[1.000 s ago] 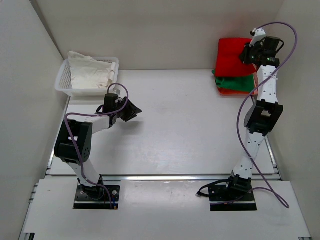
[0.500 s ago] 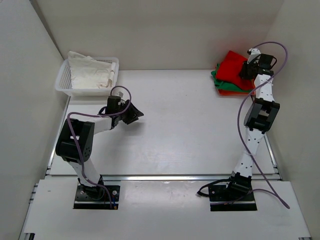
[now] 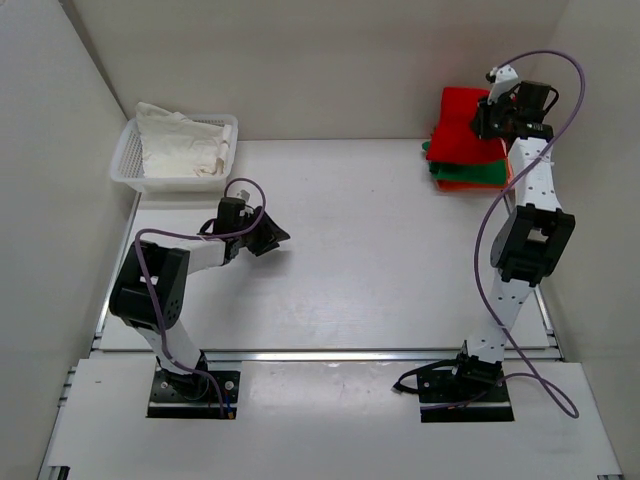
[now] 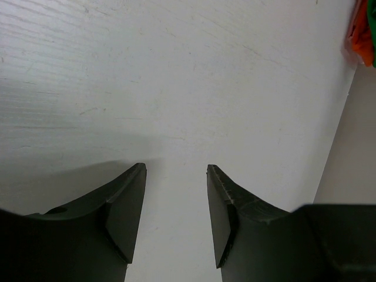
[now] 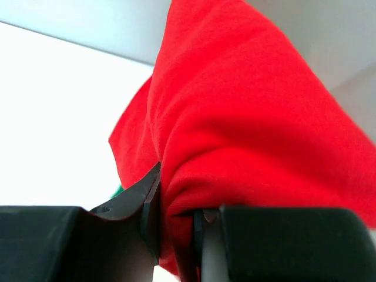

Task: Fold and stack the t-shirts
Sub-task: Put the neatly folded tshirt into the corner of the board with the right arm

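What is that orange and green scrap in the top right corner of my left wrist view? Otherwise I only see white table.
Observer: The edge of a pile of soft fabric t-shirts, green, orange and red, in the far right corner of the white table.
Visitor: Is anything touching it?
Observer: Yes, the right pincer is shut on a fold of the bright red fabric t-shirt.
Visitor: Anything else around?
Observer: A white plastic basket of crumpled white cloth in the far left corner.
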{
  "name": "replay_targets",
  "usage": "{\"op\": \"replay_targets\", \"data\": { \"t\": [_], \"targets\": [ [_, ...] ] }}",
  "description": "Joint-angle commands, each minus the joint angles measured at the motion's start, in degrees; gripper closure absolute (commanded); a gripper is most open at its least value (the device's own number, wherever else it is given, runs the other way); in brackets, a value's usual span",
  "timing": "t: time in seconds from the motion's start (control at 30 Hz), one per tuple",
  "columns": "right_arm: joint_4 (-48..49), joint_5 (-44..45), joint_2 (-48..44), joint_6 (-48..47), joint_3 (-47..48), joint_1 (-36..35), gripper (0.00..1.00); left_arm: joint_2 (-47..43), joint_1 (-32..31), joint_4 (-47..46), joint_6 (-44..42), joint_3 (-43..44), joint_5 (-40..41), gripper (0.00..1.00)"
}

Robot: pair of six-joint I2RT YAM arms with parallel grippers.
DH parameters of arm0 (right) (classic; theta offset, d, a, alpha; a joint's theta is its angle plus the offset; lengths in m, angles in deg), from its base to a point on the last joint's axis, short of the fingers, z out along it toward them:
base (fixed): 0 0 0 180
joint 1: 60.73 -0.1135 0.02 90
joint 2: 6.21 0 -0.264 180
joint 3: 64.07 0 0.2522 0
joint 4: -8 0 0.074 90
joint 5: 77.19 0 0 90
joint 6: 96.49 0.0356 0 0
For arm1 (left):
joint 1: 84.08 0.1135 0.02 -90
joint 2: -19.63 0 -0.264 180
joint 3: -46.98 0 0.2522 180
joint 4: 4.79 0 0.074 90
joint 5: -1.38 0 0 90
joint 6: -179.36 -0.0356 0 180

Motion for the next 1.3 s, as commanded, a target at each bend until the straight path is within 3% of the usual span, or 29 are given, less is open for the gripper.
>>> {"op": "replay_targets", "data": {
  "t": [0.0, 0.13, 0.37, 0.6, 0.87, 0.9, 0.97, 1.03, 1.07, 1.17, 1.27],
  "targets": [
    [7.25, -2.37, -9.88, -1.08, -4.69, -0.99, 1.00, -4.02, -0.59, -0.16, -0.04, -0.60, 0.53, 0.43],
    [8.15, -5.87, -11.48, -0.98, -7.70, -0.03, 1.00, -5.07, -0.51, 0.54, -0.31, -0.87, 0.88, 0.44],
    [1.64, -11.86, -3.49, -2.74, 3.97, 3.48, 1.00, -3.32, -0.50, 1.33, -0.13, 0.19, -0.52, 0.44],
    [1.63, -19.16, 16.19, 1.46, 20.95, 8.23, 1.00, -1.82, -1.56, 3.44, -0.31, 4.05, -2.81, 0.43],
    [3.84, -14.78, 24.20, 2.18, 19.38, 9.02, 1.00, -0.33, -1.47, 1.51, 0.92, 4.41, -3.60, 0.43],
    [4.36, -12.86, 24.03, 1.74, 18.86, 8.85, 0.96, -0.68, -1.39, 1.33, 0.92, 4.41, -3.43, 0.43],
    [4.97, -9.07, 23.33, 0.25, 17.98, 8.06, 0.77, 0.20, -1.74, 1.50, 0.75, 4.50, -3.96, 0.44],
    [6.29, -2.59, 22.10, -0.45, 16.39, 6.84, 0.51, 0.37, -2.00, 1.68, 0.84, 4.32, -4.39, 0.43],
    [7.60, 0.32, 20.79, -0.98, 15.09, 6.39, 0.43, 0.11, -2.00, 1.59, 1.01, 4.41, -4.57, 0.44],
    [11.64, 9.97, 16.22, -2.04, 10.00, 3.68, 0.32, -0.59, -1.91, 1.51, 0.84, 3.53, -4.75, 0.43],
    [15.69, 17.64, 9.98, -3.35, 3.49, 1.21, 0.28, -1.56, -1.65, 1.33, 1.10, 2.74, -5.45, 0.43]
  ]
}}
